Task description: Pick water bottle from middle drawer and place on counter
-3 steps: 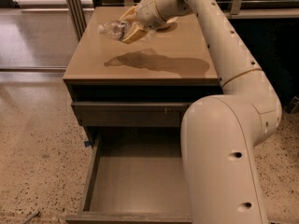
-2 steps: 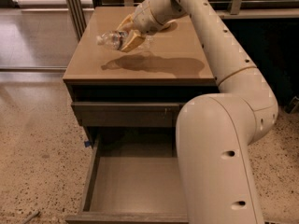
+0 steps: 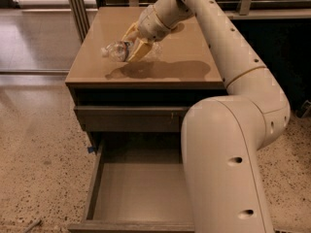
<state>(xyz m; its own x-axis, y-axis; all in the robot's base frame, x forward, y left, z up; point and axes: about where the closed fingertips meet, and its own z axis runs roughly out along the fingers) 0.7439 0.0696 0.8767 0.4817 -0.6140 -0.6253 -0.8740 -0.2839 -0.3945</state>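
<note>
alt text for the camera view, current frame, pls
The gripper holds a clear water bottle on its side over the tan counter. Below, the middle drawer stands pulled open, and the robot's white arm fills the right foreground.

Room setting. A speckled tan terrazzo floor (image 3: pixel 39 169) surrounds a dark cabinet (image 3: pixel 80 98); a scrap of blue tape (image 3: pixel 91 150) lies at its left foot. Behind, upright metal posts (image 3: pixel 77 8) stand before a paler, glossy floor strip (image 3: pixel 34 42); a dark panel (image 3: pixel 282 47) fills the right. Warm light gleams on the worktop (image 3: pixel 184 57), above whose left part the hand (image 3: pixel 130 50) grips the water bottle (image 3: pixel 114 51).
</note>
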